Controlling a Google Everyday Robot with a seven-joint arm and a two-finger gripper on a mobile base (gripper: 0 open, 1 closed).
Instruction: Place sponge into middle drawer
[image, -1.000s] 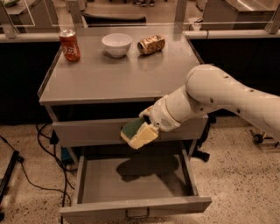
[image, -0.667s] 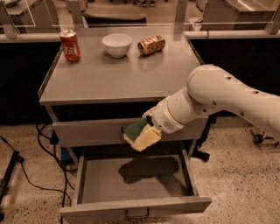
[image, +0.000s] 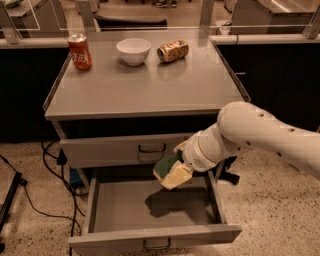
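3 things sit at the back of the grey cabinet top (image: 145, 92): a red soda can (image: 80, 51) upright on the left, a white bowl (image: 133, 51) in the middle, and a crushed gold can (image: 173, 51) lying on its side just right of the bowl. Below the top, the upper drawer (image: 105, 151) is closed, its dark loop handle (image: 152, 148) showing. The middle drawer (image: 115, 207) beneath it is pulled out wide, and nothing but a shadow (image: 162, 205) lies on its floor. Black cables (image: 30, 200) trail over the speckled floor to the left.

1 white arm (image: 260, 132) reaches in from the right edge, sloping down and leftward across the cabinet's right front corner. Its gripper (image: 179, 165) hangs in front of the upper drawer, above the open drawer's right half, with the jaws closed on the sponge (image: 170, 170). That sponge is tilted, green layer up and yellow foam below, clear of the drawer floor.
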